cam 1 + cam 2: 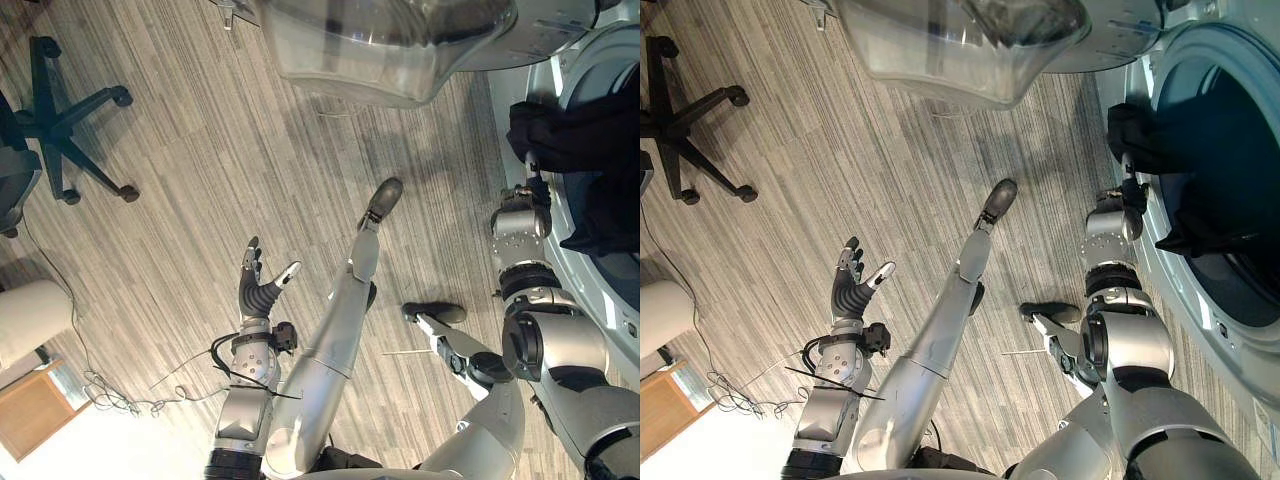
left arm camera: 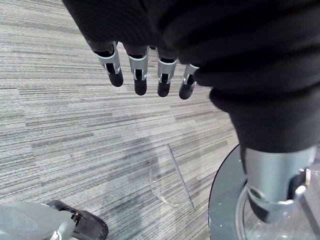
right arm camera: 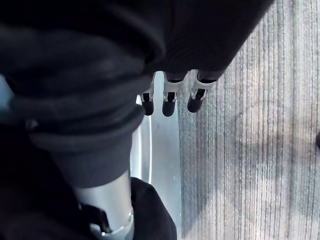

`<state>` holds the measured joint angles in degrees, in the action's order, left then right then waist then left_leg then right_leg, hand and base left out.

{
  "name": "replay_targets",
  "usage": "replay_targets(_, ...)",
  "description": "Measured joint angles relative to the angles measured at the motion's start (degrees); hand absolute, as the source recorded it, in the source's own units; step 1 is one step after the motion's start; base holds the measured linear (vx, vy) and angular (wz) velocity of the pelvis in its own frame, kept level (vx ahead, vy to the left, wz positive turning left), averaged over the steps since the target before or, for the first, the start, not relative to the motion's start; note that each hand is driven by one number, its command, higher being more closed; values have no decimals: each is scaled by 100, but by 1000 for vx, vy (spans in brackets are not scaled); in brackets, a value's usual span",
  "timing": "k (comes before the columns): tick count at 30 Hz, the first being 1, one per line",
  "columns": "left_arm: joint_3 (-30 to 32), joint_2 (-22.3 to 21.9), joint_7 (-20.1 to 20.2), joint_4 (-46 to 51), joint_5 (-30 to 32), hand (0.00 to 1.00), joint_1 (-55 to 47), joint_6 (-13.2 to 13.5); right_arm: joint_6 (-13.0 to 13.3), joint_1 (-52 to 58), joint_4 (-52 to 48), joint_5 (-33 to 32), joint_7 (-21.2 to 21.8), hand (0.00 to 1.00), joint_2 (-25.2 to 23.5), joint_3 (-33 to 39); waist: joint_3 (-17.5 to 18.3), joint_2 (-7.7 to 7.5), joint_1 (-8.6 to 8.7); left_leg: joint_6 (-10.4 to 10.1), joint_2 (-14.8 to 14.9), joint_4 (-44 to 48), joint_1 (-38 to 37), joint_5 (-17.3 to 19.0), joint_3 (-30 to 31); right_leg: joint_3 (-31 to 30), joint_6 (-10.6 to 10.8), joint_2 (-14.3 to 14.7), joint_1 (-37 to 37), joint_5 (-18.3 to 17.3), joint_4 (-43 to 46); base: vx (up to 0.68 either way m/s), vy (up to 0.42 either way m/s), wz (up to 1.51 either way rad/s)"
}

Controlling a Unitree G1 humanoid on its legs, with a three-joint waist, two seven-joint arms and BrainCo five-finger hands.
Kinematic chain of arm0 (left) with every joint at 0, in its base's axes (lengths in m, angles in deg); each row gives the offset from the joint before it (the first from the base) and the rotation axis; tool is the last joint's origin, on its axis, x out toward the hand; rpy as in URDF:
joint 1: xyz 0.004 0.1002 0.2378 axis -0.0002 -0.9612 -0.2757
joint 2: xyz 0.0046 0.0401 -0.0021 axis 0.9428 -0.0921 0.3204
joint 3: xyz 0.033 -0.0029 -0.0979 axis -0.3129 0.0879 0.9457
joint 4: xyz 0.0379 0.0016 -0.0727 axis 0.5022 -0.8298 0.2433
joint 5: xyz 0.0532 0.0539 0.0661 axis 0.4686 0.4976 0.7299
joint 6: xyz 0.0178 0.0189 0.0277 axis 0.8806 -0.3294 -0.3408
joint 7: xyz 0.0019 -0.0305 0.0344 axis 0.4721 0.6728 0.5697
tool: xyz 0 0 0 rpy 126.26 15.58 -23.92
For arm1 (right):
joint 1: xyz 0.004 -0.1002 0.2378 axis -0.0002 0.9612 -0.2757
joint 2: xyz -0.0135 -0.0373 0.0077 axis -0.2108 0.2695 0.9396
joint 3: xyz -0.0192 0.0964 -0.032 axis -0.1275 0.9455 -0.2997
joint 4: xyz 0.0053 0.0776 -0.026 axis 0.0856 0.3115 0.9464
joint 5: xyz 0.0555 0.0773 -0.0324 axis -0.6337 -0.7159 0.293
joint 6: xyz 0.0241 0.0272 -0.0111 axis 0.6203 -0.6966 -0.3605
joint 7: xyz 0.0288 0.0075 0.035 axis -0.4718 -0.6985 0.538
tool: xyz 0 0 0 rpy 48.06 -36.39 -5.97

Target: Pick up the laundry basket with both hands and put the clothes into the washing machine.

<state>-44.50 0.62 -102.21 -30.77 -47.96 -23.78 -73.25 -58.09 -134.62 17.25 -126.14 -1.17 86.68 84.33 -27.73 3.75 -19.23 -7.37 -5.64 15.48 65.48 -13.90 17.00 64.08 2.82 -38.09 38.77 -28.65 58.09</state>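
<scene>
- At 3 o'clock in the head views stands the washing machine (image 1: 1230, 330), its round opening facing the robot.
- Dark clothes (image 1: 580, 130) lie in that opening, with one fold hanging over the near rim.
- The right hand (image 1: 1125, 190) is at the rim, touching the hanging fold. In its own wrist view its fingers (image 3: 169, 102) run straight and side by side, so it is wide and not closed round the cloth (dark fabric lies just beside the thumb).
- The left hand (image 1: 258, 285) hovers at about 8 o'clock over the grey striped floor (image 1: 200, 180), well apart from the machine. It is spread wide and holds nothing; its fingers (image 2: 140, 75) point straight out in the left wrist view.
- The clear glass of the machine's open door sits at 12 o'clock, at the far edge of the view, with neither hand on it.
- Just beside the glass, toward 1 o'clock, is the door's grey round rim (image 1: 1115, 45).
- A dark office chair (image 1: 60, 130) stands at 10 o'clock, far from both hands.
- A small wooden box (image 1: 30, 410) sits at 8 o'clock by the view's edge.
</scene>
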Motion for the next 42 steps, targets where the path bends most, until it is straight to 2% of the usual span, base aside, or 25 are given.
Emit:
replay_targets(3, -58, 36, -3, 71, -134, 0, 1, 52, -8, -283, -1, -45, 11, 0, -3, -375, 0, -1, 25, 0, 83, 61, 62, -1, -18, -53, -37, 35, 97, 19, 5, 37, -3, -17)
replay_targets(7, -54, 34, -6, 98, -247, 0, 0, 125, -11, -498, -111, -52, 11, 0, -115, -378, 1, -1, 74, -1, 108, 71, 62, -1, -22, -102, -56, 47, 126, 30, 28, 11, 5, -8)
replay_targets(8, -50, 34, -6, 97, -281, 0, -1, 128, 11, -599, -210, -58, 11, 100, -195, -380, 1, -1, 115, -1, 119, 61, 62, -1, -35, -110, -72, 50, 135, 40, 30, 12, 12, -7)
replay_targets(12, -58, -3, -6, 60, -445, 0, 0, 137, 42, -698, -961, -101, 9, 100, -488, -324, 1, 0, 98, -60, 276, -125, -103, -60, -61, -121, -132, 208, 71, 106, -116, 23, -11, -17)
replay_targets(14, -89, -2, -7, -123, -445, 0, 0, 185, 193, -704, -1476, -121, -21, 100, -738, -282, 3, 3, 88, -26, 403, -296, -309, -136, -112, -191, -175, 325, 3, 141, -235, 32, -53, -23)
replay_targets(16, -127, 1, -3, -184, -446, 0, 1, 185, 232, -694, -1628, -121, -22, 100, -964, -205, 3, 3, 93, -24, 483, -323, -396, -137, -168, -259, -195, 402, -14, 157, -298, 33, -72, -24)
replay_targets(22, -108, -2, 7, -357, -445, 0, 174, 226, 234, -307, -2463, -329, -41, 100, -1504, -108, 3, 3, 127, 2, 733, -335, -668, -149, -425, -456, -194, 656, -116, 343, -644, 49, -53, -26)
replay_targets(23, -106, -2, 9, -358, -445, 0, 178, 233, 322, -188, -2700, -318, -29, 100, -1566, -97, 3, 3, 129, 24, 771, -334, -713, -134, -466, -486, -199, 692, -141, 378, -695, 50, -37, -37)
replay_targets(24, -86, -2, 11, -376, -445, 0, 177, 244, 641, 64, -3495, -310, 61, 100, -1567, -15, 4, 1, 165, 46, 823, -341, -838, -119, -520, -578, -190, 755, -193, 451, -796, 30, -30, -43)
replay_targets(25, -27, -4, 12, -400, -446, 0, 156, 245, 959, 133, -4149, -269, 169, 100, -1454, 171, 8, -9, 295, 74, 871, -350, -957, -98, -634, -665, -189, 812, -248, 536, -896, 17, -21, -48)
replay_targets(26, 7, -4, 13, -416, -447, 0, 148, 245, 1048, 170, -4161, -79, 226, 100, -1319, 160, 27, -44, 352, 101, 900, -355, -1016, -79, -669, -741, -187, 831, -250, 578, -943, -13, -4, -52)
replay_targets(27, -29, -1, 30, -410, -449, 0, 155, 271, 1037, 545, -4098, 63, 299, 100, -1114, -4, 45, -80, 347, 153, 949, -355, -1076, -36, -817, -858, -154, 871, -231, 633, -1027, -37, 9, -49)
replay_targets(28, -23, 15, 33, -416, -456, 0, 147, 296, 1133, 786, -4407, 137, 266, 100, -1250, 174, 42, -89, 415, 217, 989, -365, -1117, 13, -902, -937, -104, 920, -217, 673, -1121, -34, 8, -42)
replay_targets(29, -37, 36, 40, -430, -466, 0, 160, 293, 1095, 785, -4392, 165, 249, 100, -1256, 155, 42, -89, 438, 222, 999, -376, -1134, 16, -944, -975, -110, 922, -194, 715, -1147, -24, 3, -35)
replay_targets(33, -130, 40, 254, -418, -587, 0, 157, 305, 1091, 763, -4394, 114, 251, 100, -1322, 217, 39, -97, 421, 278, 1013, -307, -1150, 44, -1123, -1135, -116, 939, -132, 1008, -1342, 14, 1, -19)
replay_targets(34, -159, 40, 274, -421, -646, 0, 157, 304, 1092, 763, -4394, 113, 246, 0, -1349, 268, 38, -98, 421, 313, 1013, -278, -1150, 68, -1159, -1156, -104, 942, -132, 1053, -1384, 32, 4, -17)
replay_targets(39, -338, 60, 453, -509, -703, 0, 153, 306, 1092, 723, -4386, 148, 47, 0, -1459, 434, 38, -99, 430, 360, 982, -229, -1159, 98, -1317, -1321, -60, 893, -56, 1211, -1477, 18, 15, -11)
replay_targets(42, -375, 65, 550, -701, -745, 0, 90, 304, 1007, 715, -4198, 537, -175, 0, -1483, 416, 34, -107, 487, 436, 982, -155, -1184, 148, -1424, -1425, -66, 870, -32, 1275, -1495, 2, 7, -14)
